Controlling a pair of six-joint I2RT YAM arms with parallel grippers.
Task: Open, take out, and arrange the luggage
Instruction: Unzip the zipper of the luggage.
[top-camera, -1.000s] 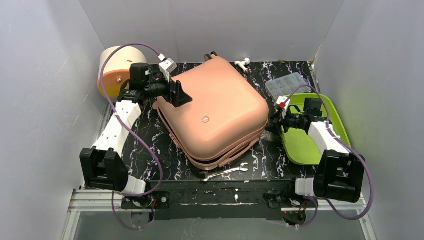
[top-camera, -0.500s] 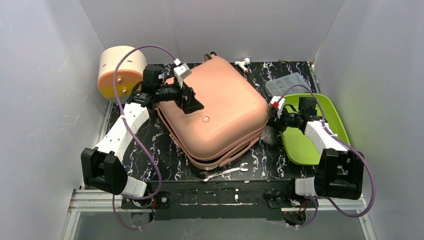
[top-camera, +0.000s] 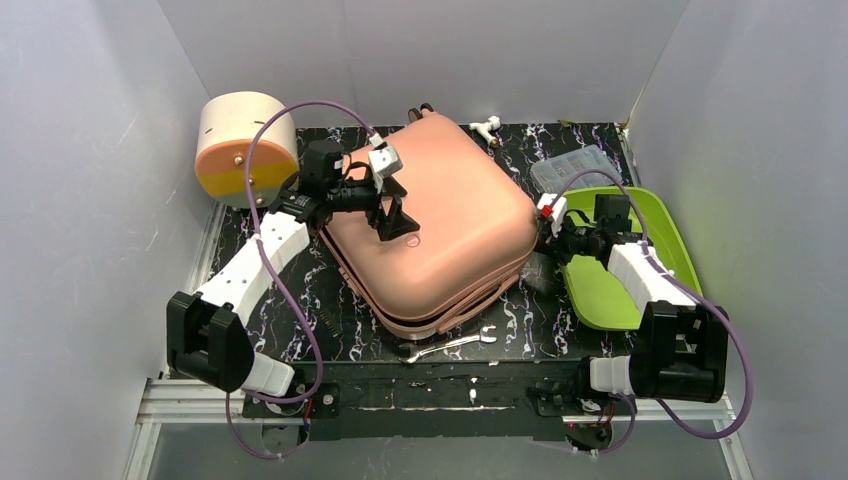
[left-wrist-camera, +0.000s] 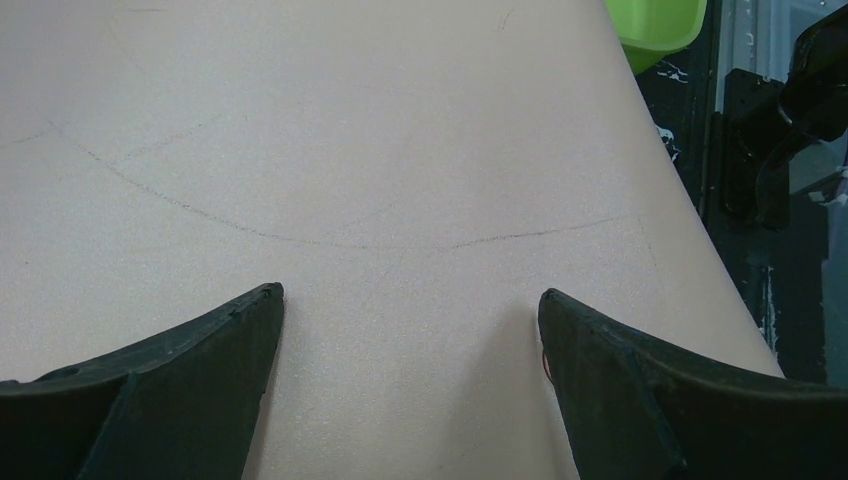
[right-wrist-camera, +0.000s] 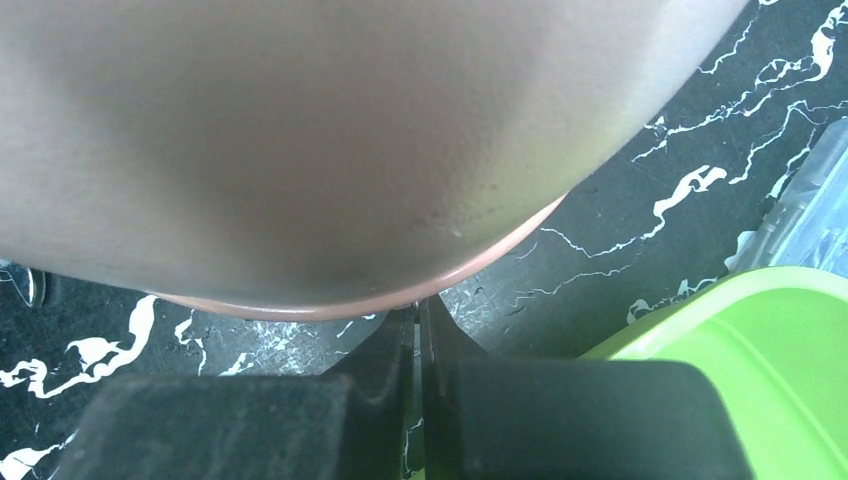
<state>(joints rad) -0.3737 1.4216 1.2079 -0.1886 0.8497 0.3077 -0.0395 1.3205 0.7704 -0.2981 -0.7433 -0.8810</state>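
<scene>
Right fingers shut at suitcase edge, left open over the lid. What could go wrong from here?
Right fingers are shut at the luggage edge with nothing visibly between them: possibly a missed grasp, so a pull may slip.
Left fingers, open over the smooth shell, could shove it onto the wrench.

Setting: robotics lab test cell. Evidence: plain white walls (top-camera: 90, 150) enclosing three sides; black marbled surface (top-camera: 530, 320); aluminium rail (top-camera: 160, 405) along near edge; two white-and-black arms (top-camera: 245, 275) bolted there, trailing purple cables (top-camera: 249, 165).
</scene>
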